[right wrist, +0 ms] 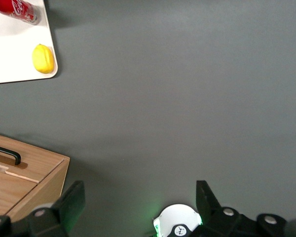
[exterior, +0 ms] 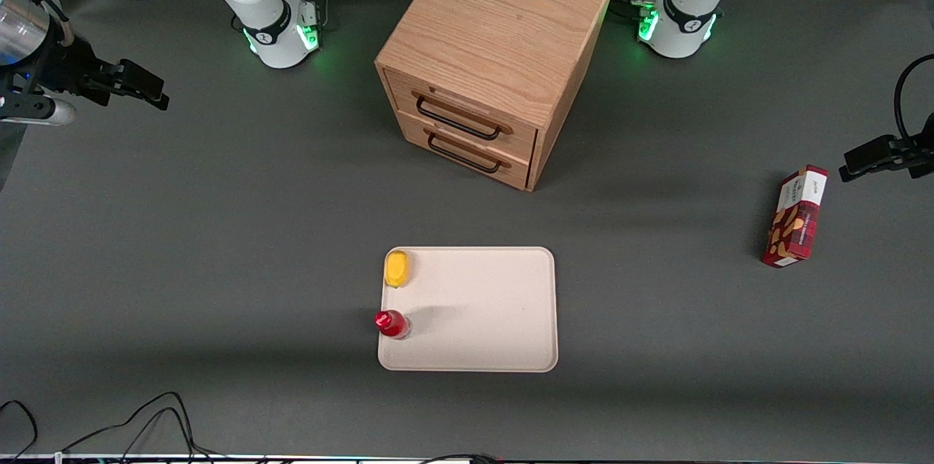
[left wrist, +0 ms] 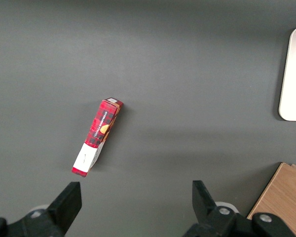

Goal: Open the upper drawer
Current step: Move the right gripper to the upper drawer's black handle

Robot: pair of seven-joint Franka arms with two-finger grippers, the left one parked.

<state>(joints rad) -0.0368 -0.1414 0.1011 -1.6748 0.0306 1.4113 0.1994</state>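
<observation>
In the front view the end effector [exterior: 149,90] hung at the upper left of the frame, above bare grey tabletop [exterior: 219,230] at the working arm's end, well apart from the cabinet [exterior: 496,55]. In the right wrist view its two black fingers [right wrist: 71,202] stood wide apart with tabletop and a white robot arm's base showing between them; it held nothing.

The light oak cabinet stood at the top centre of the front view, turned at an angle so that its drawer fronts faced toward the camera and the working arm's end. The upper drawer [exterior: 463,114] sat flush in the cabinet face, pushed fully in, its long black bar handle [exterior: 457,121] running across the front. Directly below it the lower drawer [exterior: 467,150] was likewise shut, with its own black handle [exterior: 464,156].

Nearer the front camera than the cabinet, in the lower centre of the frame, lay a cream rectangular tray [exterior: 496,311]. A yellow lemon [exterior: 397,268] rested in one of its corners, and a red-capped bottle [exterior: 392,324] stood at the same edge of the tray, nearer the camera than the lemon. Toward the parked arm's end of the tabletop, at the right of the frame, a red plaid snack box [exterior: 797,217] lay on its side, well apart from everything else. Black cables [exterior: 146,420] trailed along the lower left edge.
</observation>
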